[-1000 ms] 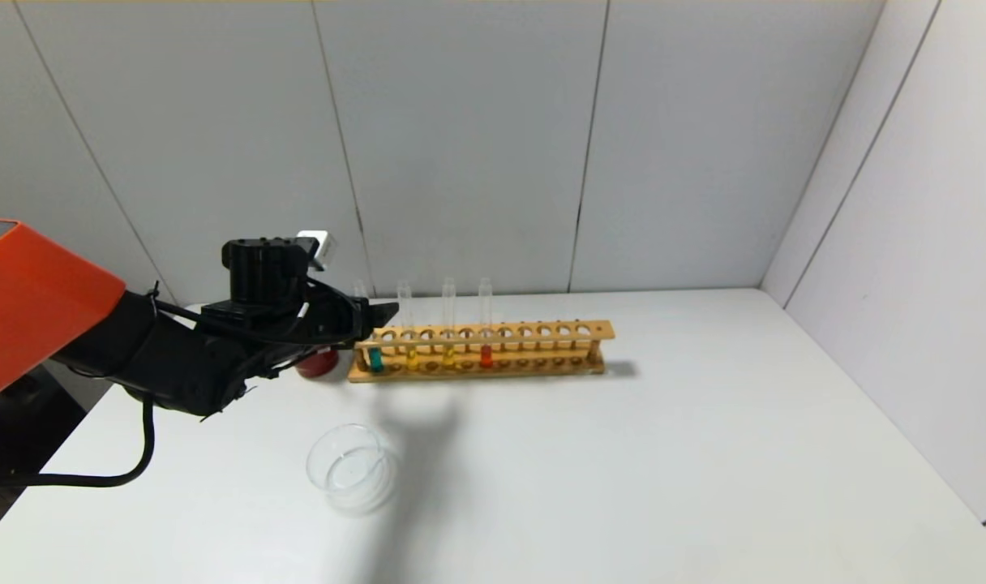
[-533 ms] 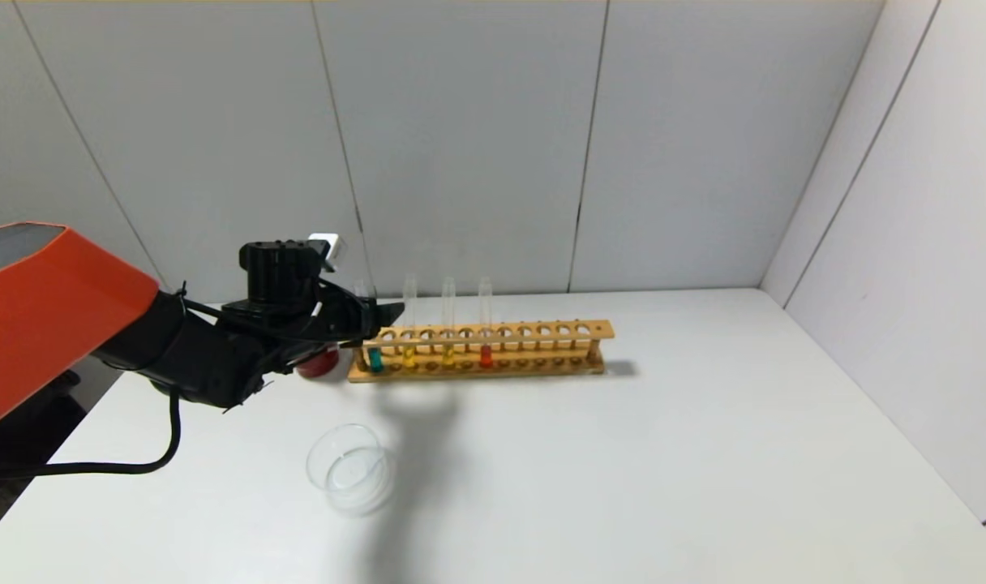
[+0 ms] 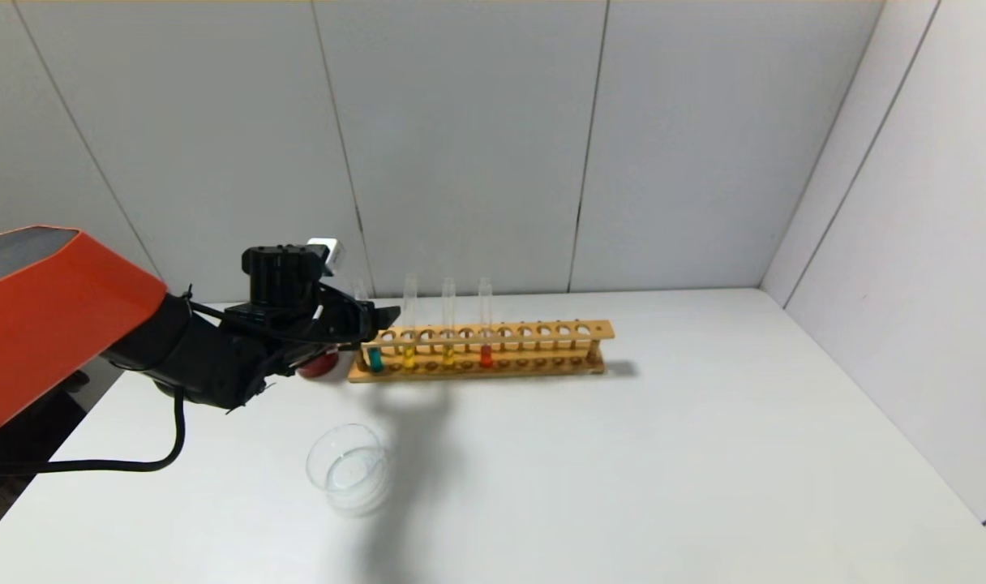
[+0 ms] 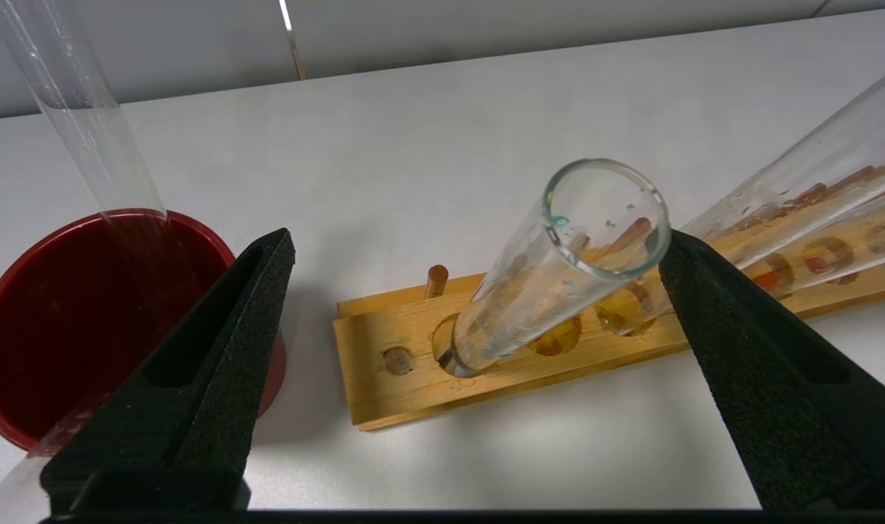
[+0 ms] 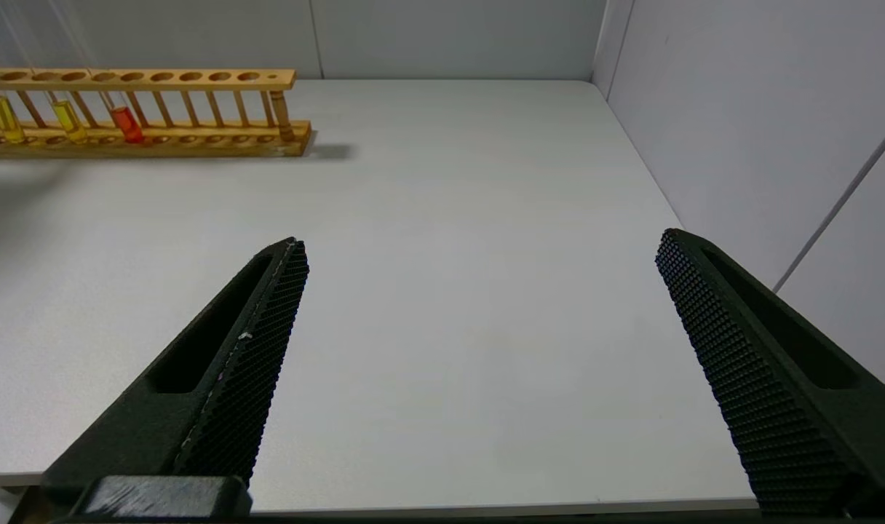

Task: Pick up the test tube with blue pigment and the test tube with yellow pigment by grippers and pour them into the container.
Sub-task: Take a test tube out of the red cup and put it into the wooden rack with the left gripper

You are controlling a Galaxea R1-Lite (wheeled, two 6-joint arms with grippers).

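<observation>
**Left pincer framing the blue tube at the rack's end**

The slim clear glass test tube with blue-teal liquid (image 3: 374, 357) is standing in the end hole of the long wooden tube rack (image 3: 542, 350), its rim sitting between the fingers of the black left pincer (image 4: 471, 251), which is gaping wide and gripping nothing. Two yellow-filled glass tubes (image 3: 409, 354) are standing further along. The shallow clear glass dish (image 3: 349, 469) is resting nearer on the white tabletop (image 3: 623, 470). The right pincer (image 5: 479, 247) is hanging wide open, well apart.

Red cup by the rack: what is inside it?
The red cup holds a clear glass tube that leans out of it. Its dark inside shows no liquid, and the left hand hides its near side.
</observation>
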